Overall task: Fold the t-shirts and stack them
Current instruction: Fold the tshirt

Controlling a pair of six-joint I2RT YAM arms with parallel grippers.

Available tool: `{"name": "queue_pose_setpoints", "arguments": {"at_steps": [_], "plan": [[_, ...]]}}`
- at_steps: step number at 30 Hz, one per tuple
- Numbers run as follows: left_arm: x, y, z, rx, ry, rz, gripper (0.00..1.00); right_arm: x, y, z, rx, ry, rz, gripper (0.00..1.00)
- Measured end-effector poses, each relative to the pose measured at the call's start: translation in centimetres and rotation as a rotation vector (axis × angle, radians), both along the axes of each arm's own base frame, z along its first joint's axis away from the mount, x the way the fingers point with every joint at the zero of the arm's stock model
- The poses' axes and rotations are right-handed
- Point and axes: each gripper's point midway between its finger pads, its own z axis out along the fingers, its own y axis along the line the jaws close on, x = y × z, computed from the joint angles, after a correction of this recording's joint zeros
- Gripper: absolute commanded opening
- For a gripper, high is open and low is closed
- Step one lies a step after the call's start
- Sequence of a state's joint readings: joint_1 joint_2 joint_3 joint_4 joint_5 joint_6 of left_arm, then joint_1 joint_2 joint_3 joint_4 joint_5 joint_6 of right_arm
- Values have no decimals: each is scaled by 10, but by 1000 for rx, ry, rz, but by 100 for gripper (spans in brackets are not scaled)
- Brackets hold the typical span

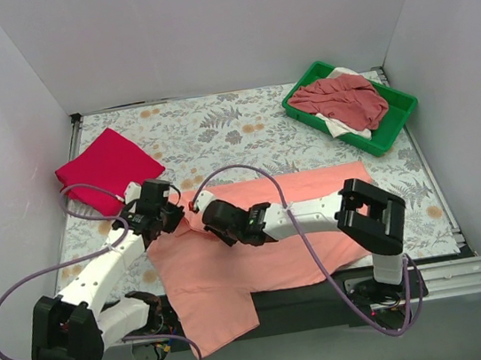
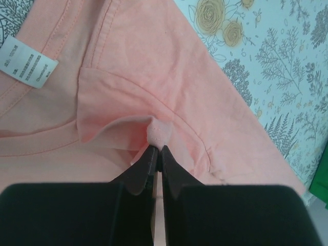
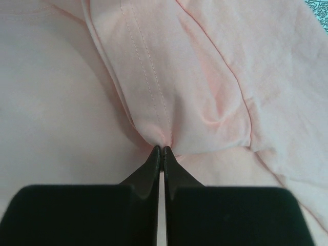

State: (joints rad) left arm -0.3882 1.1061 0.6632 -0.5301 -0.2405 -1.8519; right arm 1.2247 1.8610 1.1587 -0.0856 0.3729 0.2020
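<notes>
The salmon-pink t-shirt lies spread across the near middle of the table, a sleeve hanging over the front edge. My left gripper is shut on a pinch of its fabric by the collar, near the white label. My right gripper is shut on a fold with a stitched hem. The two grippers sit close together at the shirt's left side. A folded crimson-red t-shirt lies at the far left. A dusty rose-red shirt lies crumpled over a white one in the tray.
The green plastic tray stands at the far right corner. White walls close in the table on three sides. Purple cables loop over the shirt and beside the left arm. The floral tablecloth shows at the back middle.
</notes>
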Motion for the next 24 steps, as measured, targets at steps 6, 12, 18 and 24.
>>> {"name": "queue_pose_setpoints", "arguments": {"at_steps": [6,12,18,24], "plan": [[-18,-5,10,-30,11,-67,0,-15,-8,33,29,40,50,1],[-44,-7,19,-64,30,-134,0,-29,-25,40,-9,84,96,1],[-88,-14,-13,-116,186,-219,0,-43,-41,25,-67,140,130,6],[-114,-20,-18,-177,234,-262,46,-51,-50,16,-95,173,146,41]]}}
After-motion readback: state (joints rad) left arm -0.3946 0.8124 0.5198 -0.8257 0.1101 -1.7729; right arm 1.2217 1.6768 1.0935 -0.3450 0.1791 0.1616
